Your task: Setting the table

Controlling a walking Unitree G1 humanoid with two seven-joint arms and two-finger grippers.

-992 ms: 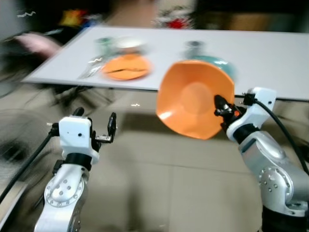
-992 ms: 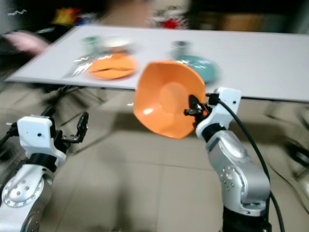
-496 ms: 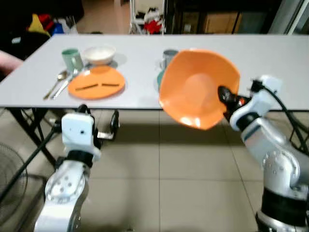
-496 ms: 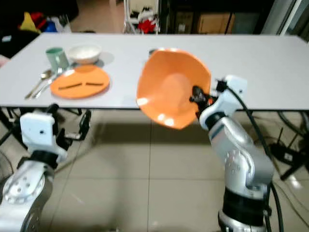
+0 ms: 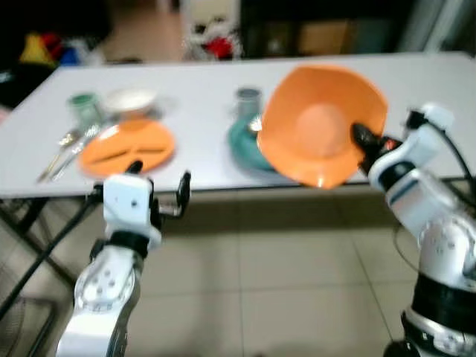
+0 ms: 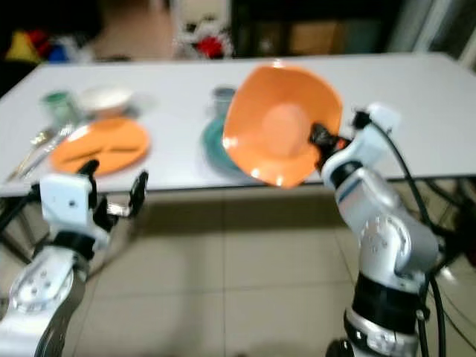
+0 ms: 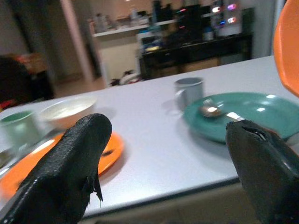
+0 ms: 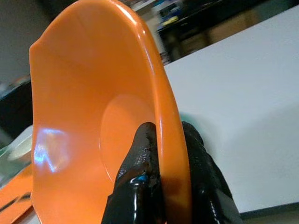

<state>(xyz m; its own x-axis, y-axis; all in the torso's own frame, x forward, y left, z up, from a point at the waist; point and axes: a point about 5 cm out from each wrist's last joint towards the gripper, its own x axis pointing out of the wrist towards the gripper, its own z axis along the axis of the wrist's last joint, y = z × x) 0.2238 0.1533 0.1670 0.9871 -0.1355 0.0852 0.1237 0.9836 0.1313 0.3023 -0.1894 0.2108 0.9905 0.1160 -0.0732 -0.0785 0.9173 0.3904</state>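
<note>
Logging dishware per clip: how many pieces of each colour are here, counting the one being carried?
Orange: 2, the bowl in the right gripper and a plate.
Teal/green: 2, plate and cup.
White: 1, bowl.
Grey: 1, cup.
Total: 6

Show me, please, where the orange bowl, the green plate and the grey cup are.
orange bowl [image 5: 316, 134], left eye view, on its inner hollow.
green plate [image 7: 252, 114], left wrist view, on its flat middle.
grey cup [image 7: 189, 92], left wrist view, on its side wall.
</note>
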